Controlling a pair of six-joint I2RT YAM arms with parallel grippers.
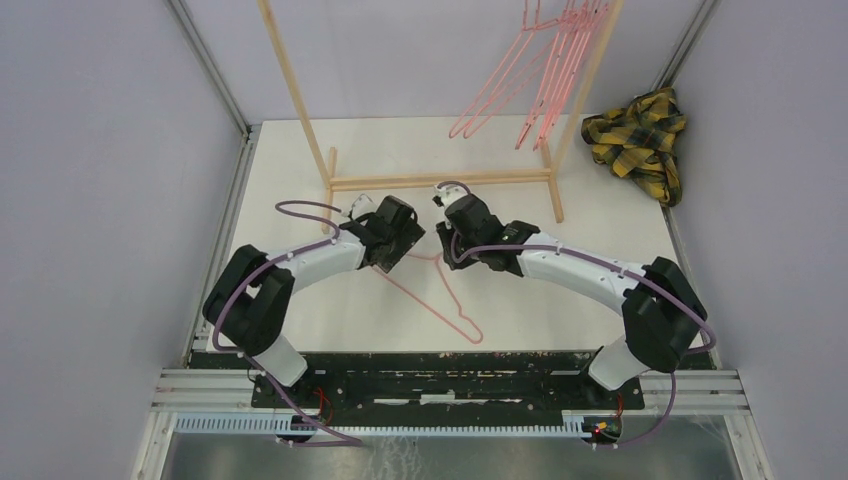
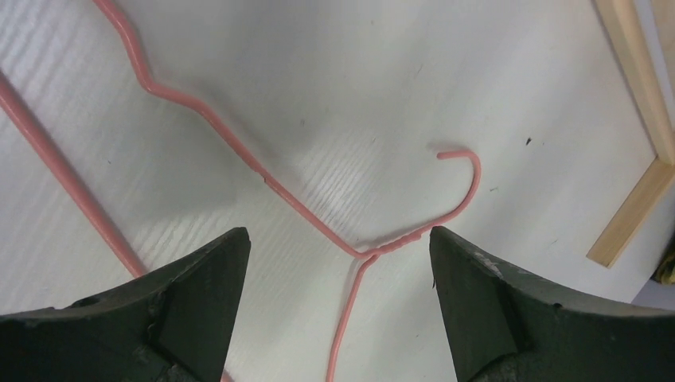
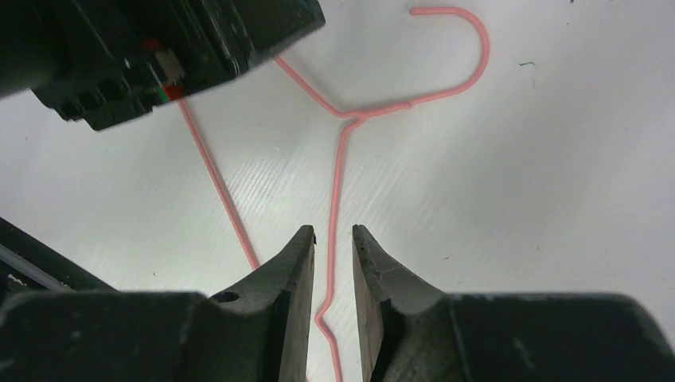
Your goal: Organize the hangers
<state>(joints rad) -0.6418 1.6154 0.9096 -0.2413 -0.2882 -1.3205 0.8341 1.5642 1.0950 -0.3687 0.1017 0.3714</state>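
One pink wire hanger (image 1: pixel 440 300) lies flat on the white table between the two arms, its hook toward the back. Several more hangers (image 1: pixel 545 70) hang on the wooden rack (image 1: pixel 440 181) at the back. My left gripper (image 2: pixel 338 239) is open wide just above the lying hanger's neck (image 2: pixel 366 255), with the hook (image 2: pixel 466 179) beyond it. My right gripper (image 3: pixel 334 235) hovers narrowly open above one of the hanger's wire arms (image 3: pixel 341 183); the wire lies below the gap and neither finger presses on it. From above, both grippers (image 1: pixel 385 250) (image 1: pixel 458 245) point down over the hanger.
A yellow-black plaid cloth (image 1: pixel 640 140) lies crumpled at the back right by the wall. The rack's base bar crosses the table just behind the grippers, and its foot (image 2: pixel 637 207) shows in the left wrist view. The left arm's black body (image 3: pixel 159 48) sits close to my right gripper.
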